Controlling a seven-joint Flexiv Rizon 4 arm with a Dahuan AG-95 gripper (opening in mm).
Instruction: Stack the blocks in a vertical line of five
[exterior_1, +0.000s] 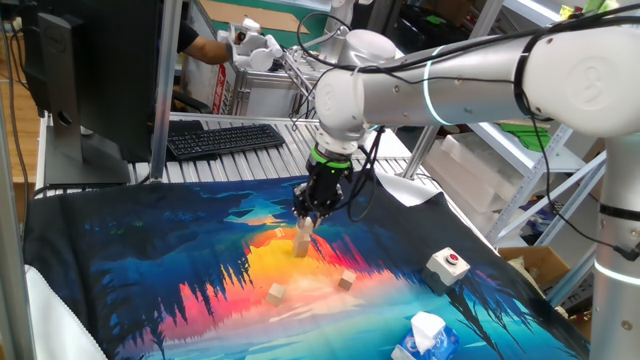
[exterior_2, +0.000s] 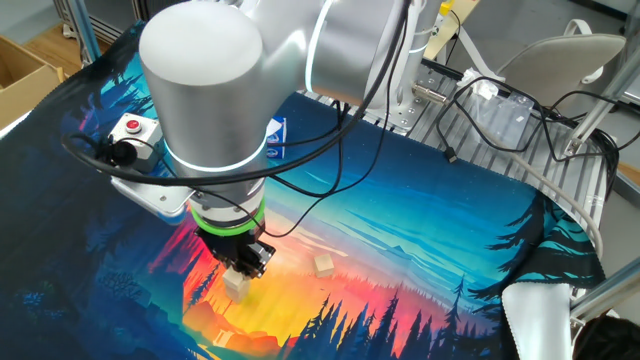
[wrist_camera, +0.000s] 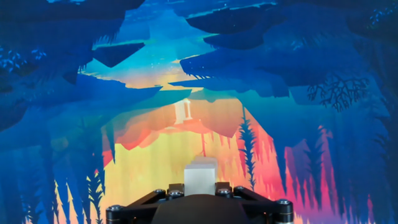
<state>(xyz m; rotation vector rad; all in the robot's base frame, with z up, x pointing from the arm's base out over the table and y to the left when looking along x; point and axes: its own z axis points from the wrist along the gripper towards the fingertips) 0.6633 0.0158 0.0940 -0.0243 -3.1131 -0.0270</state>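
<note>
My gripper (exterior_1: 305, 220) points straight down over the middle of the colourful mat. It is shut on a pale wooden block (wrist_camera: 200, 174) that shows between the two fingers (wrist_camera: 176, 188). That block tops a short column of blocks (exterior_1: 303, 243) standing on the orange patch, seen under the gripper (exterior_2: 243, 262) in the other fixed view as a tan block (exterior_2: 236, 284). How many blocks the column holds I cannot tell. Two loose blocks lie nearer the front, one at the left (exterior_1: 276, 293) and one at the right (exterior_1: 346, 281). A single loose block (exterior_2: 324, 264) lies beside the gripper.
A white box with a red button (exterior_1: 448, 263) sits on the mat's right side, and a blue-and-white carton (exterior_1: 425, 337) at the front right corner. A keyboard (exterior_1: 222, 138) and a monitor stand are behind the mat. The arm's big joint (exterior_2: 205, 90) hangs over the mat.
</note>
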